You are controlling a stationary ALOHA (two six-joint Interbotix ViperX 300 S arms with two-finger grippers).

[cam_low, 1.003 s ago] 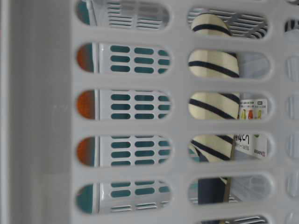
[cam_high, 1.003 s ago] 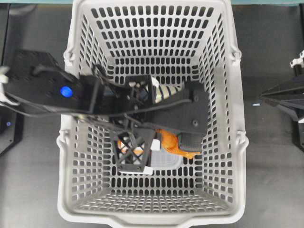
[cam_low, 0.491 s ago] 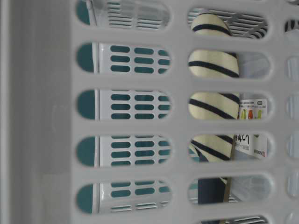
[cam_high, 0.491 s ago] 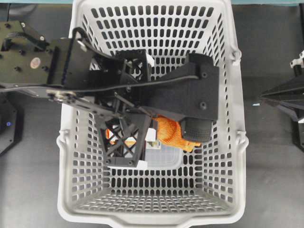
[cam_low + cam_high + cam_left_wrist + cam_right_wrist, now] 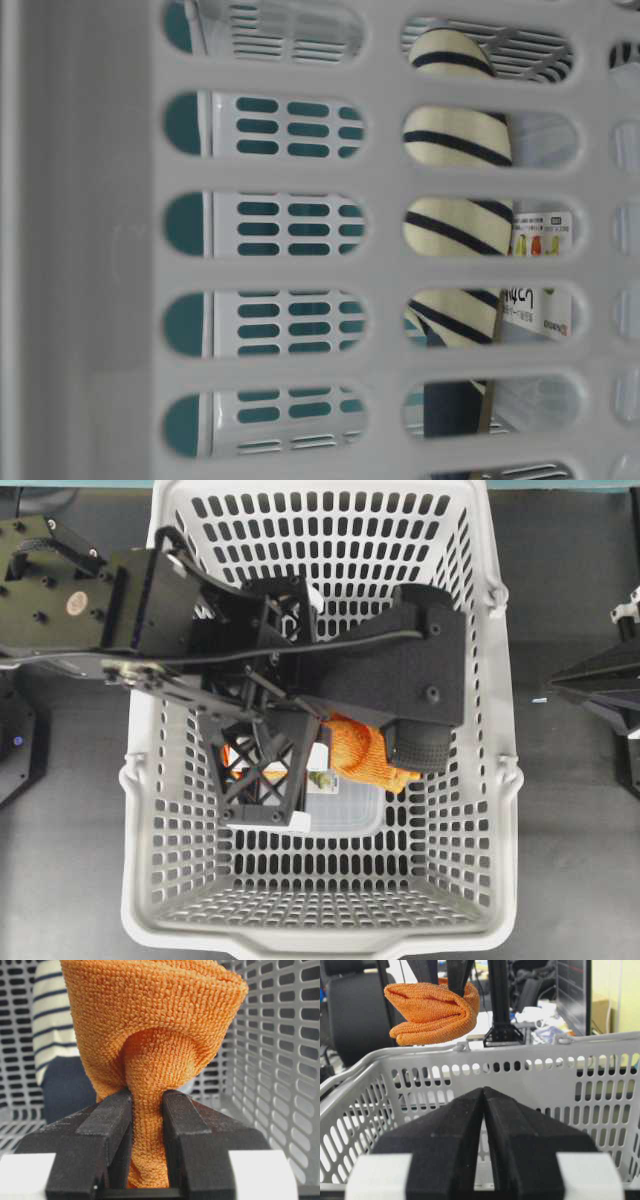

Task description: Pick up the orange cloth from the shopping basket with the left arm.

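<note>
Above the basket, overhead view: the black left arm (image 5: 300,660) with flat plates and a red dot reaches across the large light grey slotted plastic shopping basket (image 5: 480,780); its lattice-framed left gripper (image 5: 300,770) carries the small bright orange terry cloth (image 5: 362,755), bunched beside the frame. Under it on the basket floor lies a clear plastic packet (image 5: 345,810) with a small printed label, too small to read. The black pointed right gripper (image 5: 590,685) waits outside the basket's right wall.

Table-level view: through the wall slots only, a cream slipper with navy stripes (image 5: 455,210) lies flat; beside it a white label (image 5: 540,235) bears small coloured figures and dark characters that I cannot make out. No cloth shows here.

Left wrist view: both black fingers (image 5: 112,1130) pinch a narrow fold of the orange cloth between them; the rest fans out above, with the slipper and its navy heel behind.

Right wrist view: the right gripper's fingers are pressed together on nothing; the cloth hangs clear above the basket rim.
</note>
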